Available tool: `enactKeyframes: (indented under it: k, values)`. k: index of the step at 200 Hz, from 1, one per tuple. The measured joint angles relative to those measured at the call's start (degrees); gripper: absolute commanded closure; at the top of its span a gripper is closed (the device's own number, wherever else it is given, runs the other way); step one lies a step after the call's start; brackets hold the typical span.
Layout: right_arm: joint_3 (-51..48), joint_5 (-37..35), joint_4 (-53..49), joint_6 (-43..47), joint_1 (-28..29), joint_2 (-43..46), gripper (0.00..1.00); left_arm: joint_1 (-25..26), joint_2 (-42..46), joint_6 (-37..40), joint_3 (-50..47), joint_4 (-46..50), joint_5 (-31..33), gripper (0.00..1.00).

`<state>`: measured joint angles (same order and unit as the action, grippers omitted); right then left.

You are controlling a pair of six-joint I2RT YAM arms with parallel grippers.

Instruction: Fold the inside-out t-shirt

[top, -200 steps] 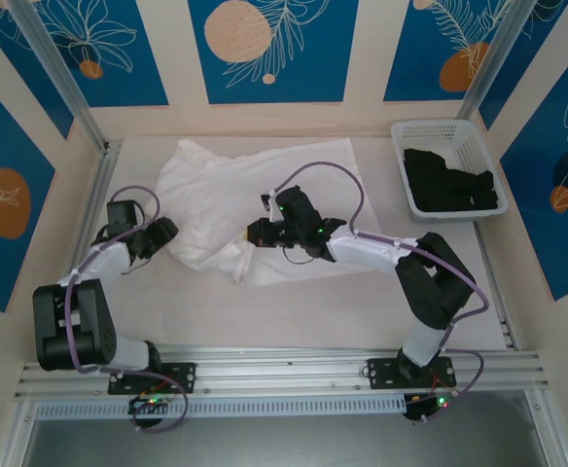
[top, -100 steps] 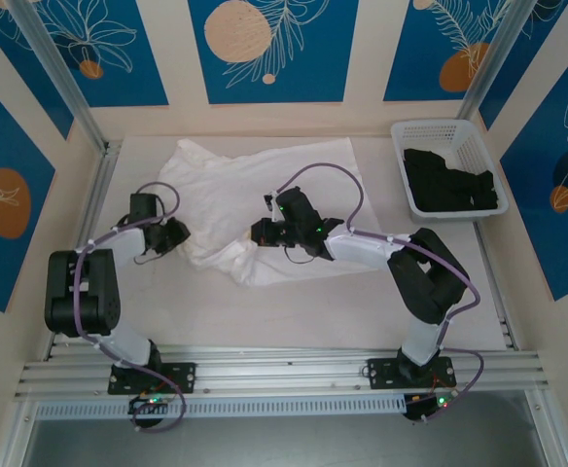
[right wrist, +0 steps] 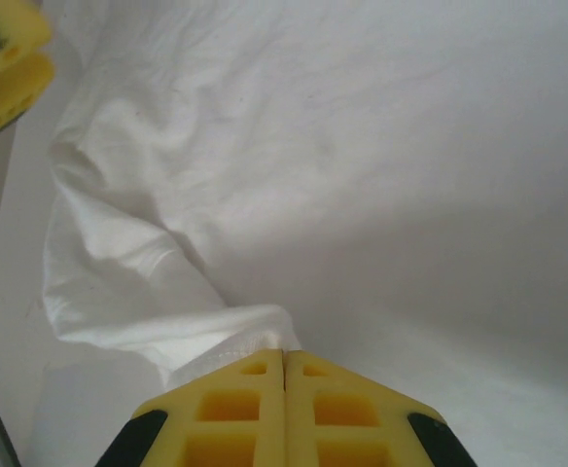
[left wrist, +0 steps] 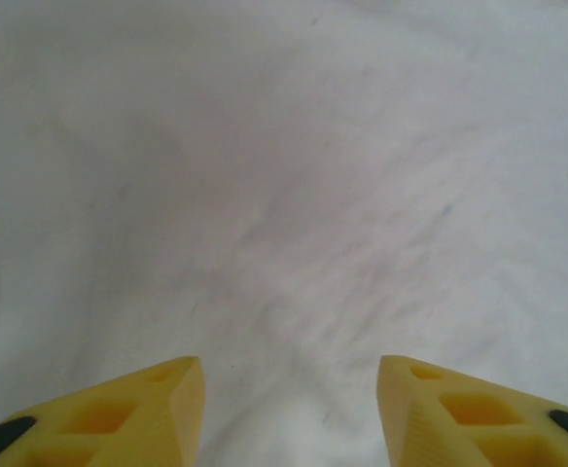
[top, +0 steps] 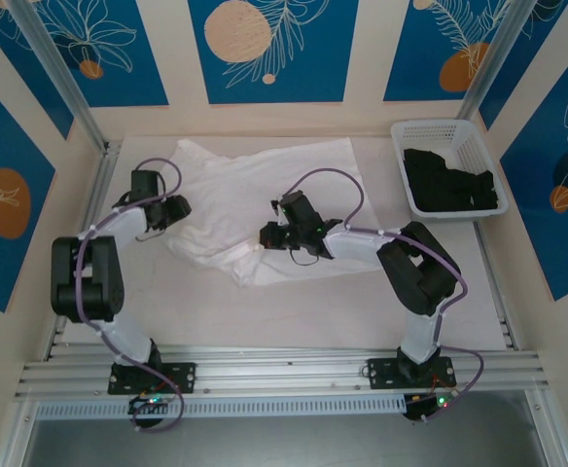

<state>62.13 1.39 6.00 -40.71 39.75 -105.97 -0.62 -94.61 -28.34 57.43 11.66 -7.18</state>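
Right gripper (right wrist: 284, 362): jaws shut tight. A fold of the shirt's near hem runs into the tips and looks pinched, though the contact itself is hidden. In the top view it sits on the shirt (top: 255, 180) at the near edge, about mid-table.

Second tool, the left gripper (left wrist: 289, 368): jaws partly apart, nothing between them, cloth directly beneath. The top view puts it at the shirt's 9 o'clock edge.

Shirt: crumpled and unfolded on the far half of the table (top: 362, 292). Its broad side runs 9 to 3, and a lobe hangs toward 6 between the two tools.

Key relation: the bulk of the cloth lies toward 12–1 o'clock of the right gripper and toward 3 o'clock of the left gripper.

Judgement: the step is flattening before any fold. The left likely has to close on its edge so both can draw the cloth out along the 9–3 axis.

Basket (top: 430, 128) sits at 2 o'clock, well apart.
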Motion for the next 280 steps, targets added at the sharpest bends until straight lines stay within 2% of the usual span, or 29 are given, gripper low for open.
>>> enactKeyframes:
  k: [37, 71, 124, 176, 218, 280]
  values:
    - [0.02, -0.13, 0.22, 0.09, -2.01, -1.88, 1.0, 0.0, 13.53, -0.02, -12.79, 0.81, 4.74, 0.45]
    - [0.11, -0.2, 0.37, 0.28, -2.71, -4.5, 1.0, 0.0, 15.74, -0.22, -17.81, 1.18, 5.62, 0.48]
    - [0.26, -0.61, 0.44, 0.31, -2.86, -5.01, 1.0, 0.44, 10.4, -1.99, -18.58, -2.16, 1.11, 0.72]
    - [0.26, -0.81, 0.42, 0.76, -2.86, -5.01, 1.0, 0.55, 5.42, -2.69, -14.93, -3.67, -1.4, 0.95]
    - [0.26, -0.81, 0.39, 1.53, -2.91, -4.98, 1.0, 0.55, 6.75, -0.79, -10.1, -0.52, -0.55, 0.96]
    - [0.26, -0.72, 0.35, 2.21, -2.91, -4.98, 1.0, 0.66, 8.13, 3.5, -2.82, 7.48, 4.68, 0.94]
